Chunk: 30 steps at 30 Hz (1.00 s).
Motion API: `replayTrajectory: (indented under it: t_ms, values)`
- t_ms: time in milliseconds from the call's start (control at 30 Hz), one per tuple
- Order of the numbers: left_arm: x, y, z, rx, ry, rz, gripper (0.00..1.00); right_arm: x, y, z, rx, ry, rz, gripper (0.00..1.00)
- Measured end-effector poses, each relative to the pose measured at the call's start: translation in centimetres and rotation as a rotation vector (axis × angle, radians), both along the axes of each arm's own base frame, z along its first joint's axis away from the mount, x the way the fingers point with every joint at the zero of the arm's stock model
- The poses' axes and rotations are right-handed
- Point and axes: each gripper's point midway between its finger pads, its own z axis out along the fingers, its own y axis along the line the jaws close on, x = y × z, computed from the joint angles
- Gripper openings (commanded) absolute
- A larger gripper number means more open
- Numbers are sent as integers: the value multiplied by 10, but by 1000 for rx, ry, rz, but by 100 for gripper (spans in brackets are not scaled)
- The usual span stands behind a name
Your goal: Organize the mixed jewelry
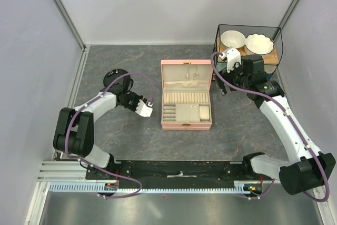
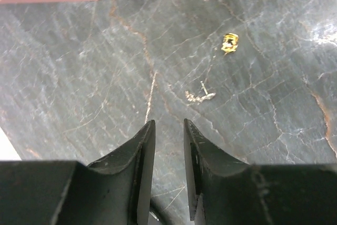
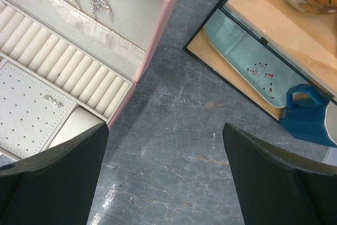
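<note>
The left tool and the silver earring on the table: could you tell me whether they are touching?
Apart. The left wrist view shows bare table between the left tool and the silver earring.

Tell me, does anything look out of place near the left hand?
Yes. Two pieces lie loose on the bare table just ahead of the left hand: a small gold piece and a pale silvery piece. Neither is in the pink box.
</note>
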Motion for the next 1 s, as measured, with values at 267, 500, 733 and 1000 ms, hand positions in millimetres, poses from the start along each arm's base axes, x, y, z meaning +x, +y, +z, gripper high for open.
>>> replayTrajectory:
  t_ms: [267, 500, 733, 1000]
  values:
    - [0, 2, 12, -86, 81, 164, 40, -2, 0, -7, -3, 13, 2, 98]
    - [-1, -4, 11, -167, 262, 404, 37, -2, 0, -7, -3, 13, 2, 98]
    - [-9, -12, -9, -143, 399, 588, 34, -2, 0, -7, -4, 13, 1, 98]
    - [-16, -9, -21, -109, 458, 718, 34, -2, -1, -9, -6, 15, -2, 98]
